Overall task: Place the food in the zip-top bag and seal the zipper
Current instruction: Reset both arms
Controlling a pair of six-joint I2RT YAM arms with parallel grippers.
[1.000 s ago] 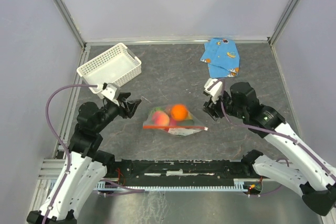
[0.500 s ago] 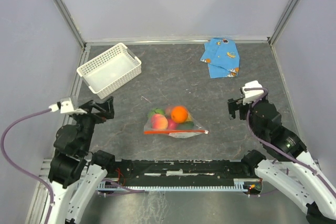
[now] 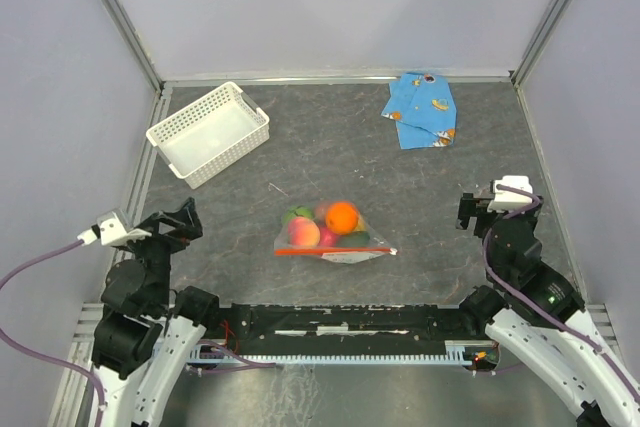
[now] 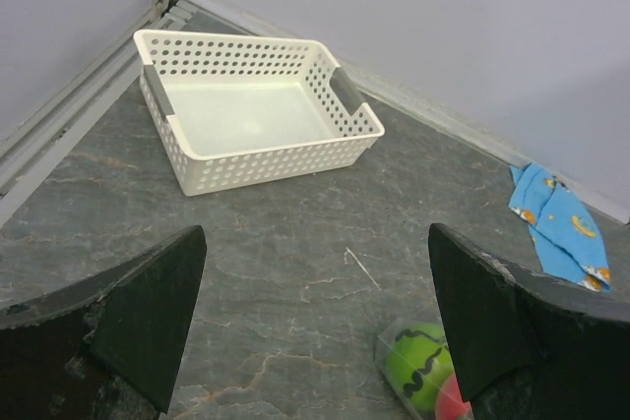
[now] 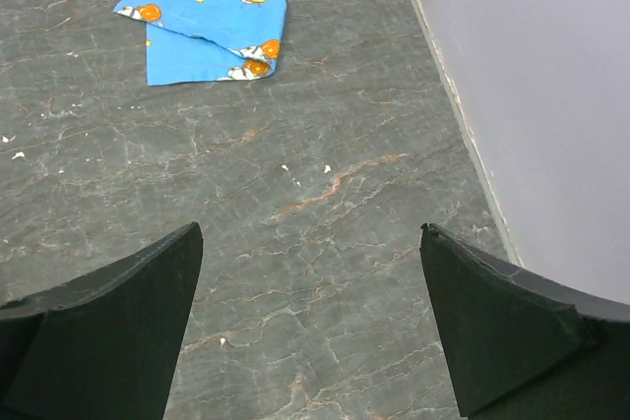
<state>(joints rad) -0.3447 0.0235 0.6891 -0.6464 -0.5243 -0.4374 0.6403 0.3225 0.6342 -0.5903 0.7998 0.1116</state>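
The clear zip-top bag (image 3: 333, 235) lies flat on the table's middle with the toy fruits inside: an orange one (image 3: 342, 215), a peach-pink one (image 3: 304, 231) and green ones. Its red-orange zipper (image 3: 335, 251) runs along the near edge. My left gripper (image 3: 178, 220) is open and empty, drawn back at the left; its wrist view shows the striped green fruit (image 4: 421, 376) in the bag's corner. My right gripper (image 3: 477, 212) is open and empty, drawn back at the right, over bare table.
A white lattice basket (image 3: 209, 133) stands empty at the back left, also in the left wrist view (image 4: 258, 106). A blue patterned cloth (image 3: 422, 109) lies at the back right, also in the right wrist view (image 5: 209, 13). Walls enclose the table.
Both arms have pulled back from the bag toward their bases, the left to the left and the right to the right. The bag with the fruits lies still.
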